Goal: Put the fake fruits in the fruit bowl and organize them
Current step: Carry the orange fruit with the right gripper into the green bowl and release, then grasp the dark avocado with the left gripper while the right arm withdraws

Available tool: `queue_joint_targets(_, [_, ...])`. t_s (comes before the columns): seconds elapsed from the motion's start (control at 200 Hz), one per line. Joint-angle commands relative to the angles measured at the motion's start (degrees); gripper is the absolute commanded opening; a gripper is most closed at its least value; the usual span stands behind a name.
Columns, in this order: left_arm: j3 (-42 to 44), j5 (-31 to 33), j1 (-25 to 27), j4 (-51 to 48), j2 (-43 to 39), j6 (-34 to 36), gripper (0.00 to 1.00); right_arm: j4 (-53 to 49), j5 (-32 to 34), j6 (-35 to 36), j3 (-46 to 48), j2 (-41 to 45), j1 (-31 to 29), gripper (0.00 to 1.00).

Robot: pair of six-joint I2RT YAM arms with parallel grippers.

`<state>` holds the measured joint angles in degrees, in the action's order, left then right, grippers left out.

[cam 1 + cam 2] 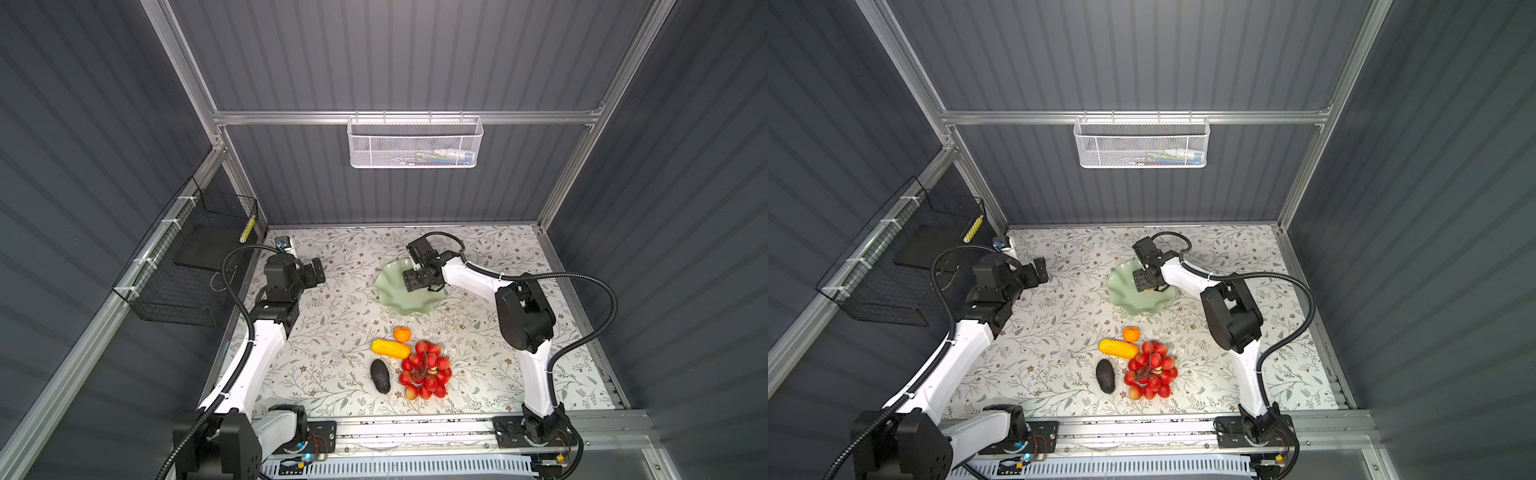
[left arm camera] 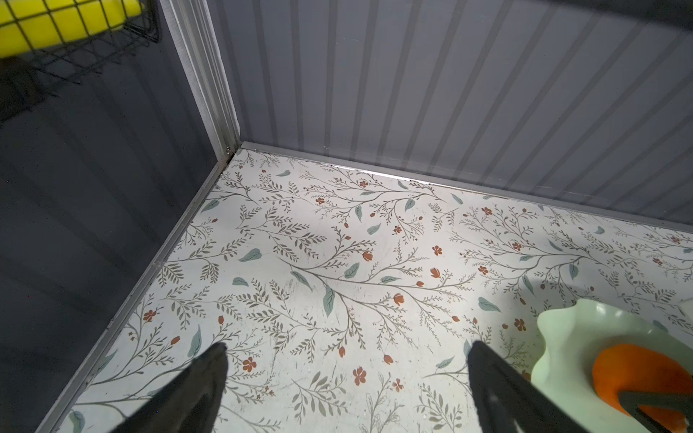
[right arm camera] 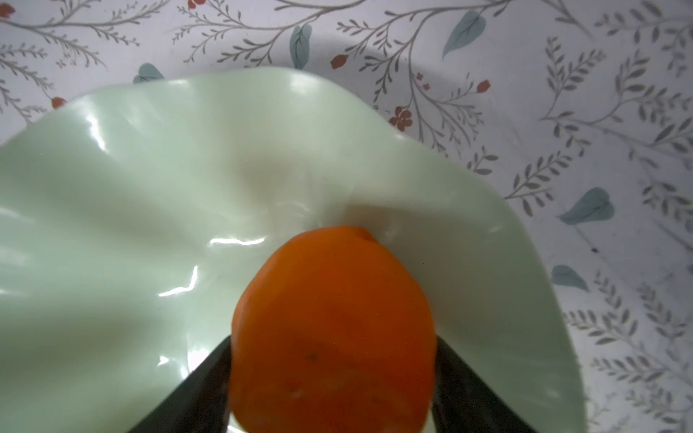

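The pale green fruit bowl (image 1: 390,301) (image 1: 1121,297) (image 3: 150,187) (image 2: 562,337) sits at mid-table toward the back. My right gripper (image 1: 415,282) (image 1: 1144,282) (image 3: 332,375) hangs over it. A big orange (image 3: 333,300) (image 2: 637,371) rests low in the bowl between its fingers, which lie along both sides; no gap shows. A small tangerine (image 1: 402,334), a yellow oblong fruit (image 1: 390,349), a blackish avocado (image 1: 380,376) and a cluster of red balls (image 1: 426,370) lie on the table in front of the bowl. My left gripper (image 1: 318,270) (image 1: 1040,270) (image 2: 347,360) is open and empty at the back left.
A white mesh basket (image 1: 415,143) hangs on the back wall. A black wire basket (image 1: 187,266) is fixed to the left wall, with a yellow item (image 2: 56,26) inside. The floral table surface (image 1: 332,374) ends at walls on three sides.
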<state>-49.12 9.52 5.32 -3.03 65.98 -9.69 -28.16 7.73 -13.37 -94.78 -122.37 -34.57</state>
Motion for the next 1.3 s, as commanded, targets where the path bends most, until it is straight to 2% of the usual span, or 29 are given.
queue_joint_targets(0.0, [-1.9,-2.5,0.2,-1.6,1.2,-1.3,1.00,0.4,-0.2,-0.1,-1.9,3.2,0.3,0.84])
queue_joint_targets(0.115, [-4.0,-4.6,0.2,-4.6,2.6,-1.8,0.98,2.4,-0.1,-1.0,-0.3,9.7,0.5,0.93])
queue_joint_targets(0.2, [-6.5,-5.8,0.4,-8.9,3.6,-2.2,0.92,4.5,0.4,-2.2,2.8,15.0,1.1,0.99])
queue_joint_targets(0.31, [-10.4,-10.4,0.6,-17.7,3.3,-2.1,0.83,9.7,-1.0,-4.3,11.3,24.1,2.5,0.99])
queue_joint_targets(0.41, [-8.5,-13.6,2.6,-22.6,-0.2,-5.1,0.77,15.0,-2.6,-6.2,20.3,32.0,4.6,0.99])
queue_joint_targets(0.49, [-5.7,-11.4,8.6,-26.1,-3.5,-8.7,0.76,18.4,-1.1,-7.1,27.4,37.2,6.0,0.99])
queue_joint_targets(0.56, [-2.6,-9.7,14.8,-28.0,-5.3,-14.4,0.75,19.6,-0.1,-7.8,31.4,40.2,7.2,0.99])
queue_joint_targets(0.635, [1.7,-7.7,21.6,-28.4,-6.8,-21.7,0.73,19.8,0.3,-7.8,33.5,42.1,8.4,0.99])
queue_joint_targets(0.725, [5.8,-1.5,31.4,-28.5,-9.0,-29.0,0.72,19.5,1.4,-7.5,34.7,43.4,9.4,0.99])
queue_joint_targets(0.85, [7.5,5.2,41.9,-30.6,-8.8,-35.6,0.72,19.6,1.1,-7.3,35.8,44.2,10.3,0.99])
queue_joint_targets(1.106, [5.3,7.6,55.1,-32.3,1.9,-41.1,0.74,19.6,0.8,-7.6,37.4,45.3,10.9,0.99])
queue_joint_targets(1.296, [7.2,5.5,58.5,-30.3,5.7,-44.8,0.74,19.8,0.7,-7.6,38.8,46.3,11.3,0.99])
